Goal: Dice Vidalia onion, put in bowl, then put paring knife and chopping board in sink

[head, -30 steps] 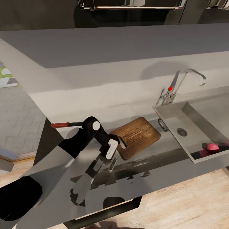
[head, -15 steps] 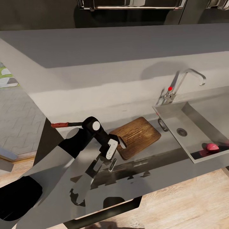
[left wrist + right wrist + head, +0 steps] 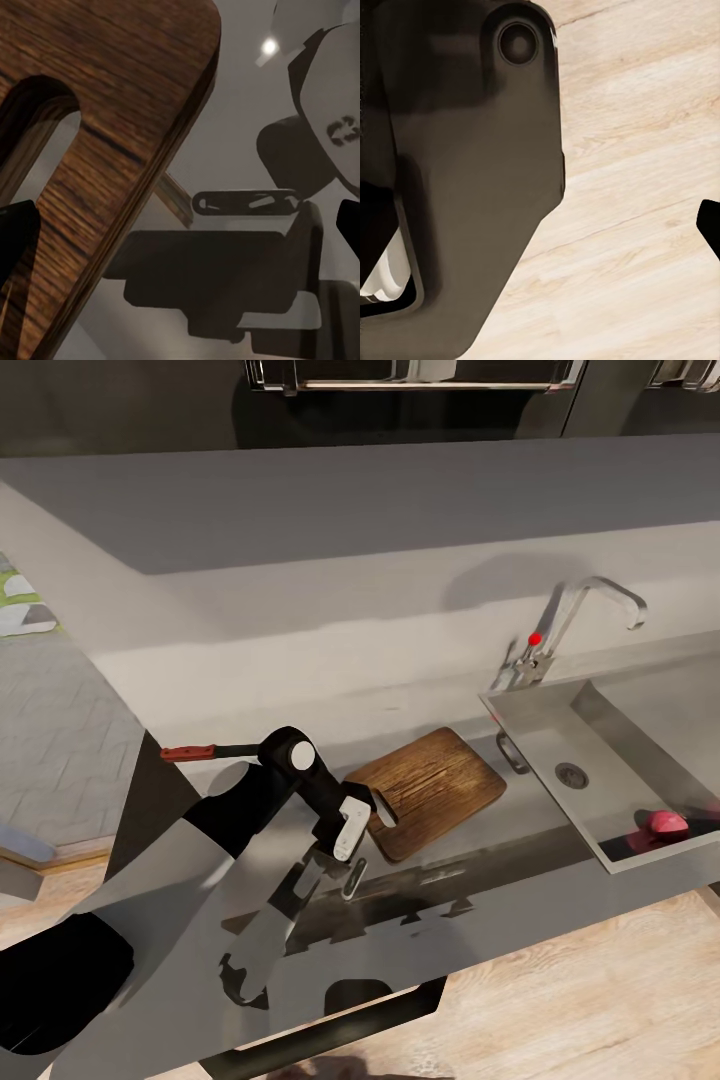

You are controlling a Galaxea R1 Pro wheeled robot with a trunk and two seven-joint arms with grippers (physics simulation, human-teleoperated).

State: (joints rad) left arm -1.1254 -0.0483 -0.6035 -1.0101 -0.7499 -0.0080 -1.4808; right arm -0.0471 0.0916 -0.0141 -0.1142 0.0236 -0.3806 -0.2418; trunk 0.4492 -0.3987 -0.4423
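Observation:
The brown chopping board lies on the grey countertop just left of the sink. My left gripper is open at the board's slotted near end. In the left wrist view the chopping board and its slot loom close, with one dark fingertip at its edge and the other far off to the side. The pinkish Vidalia onion rests in the sink's near right corner. The paring knife with its red handle lies behind my left elbow. The bowl is out of view. My right gripper hangs open over the floor.
A grey tap with a red knob stands at the sink's back left corner. The round drain sits mid-basin. Light wooden floor runs in front of the counter. My dark base sits beside the right gripper.

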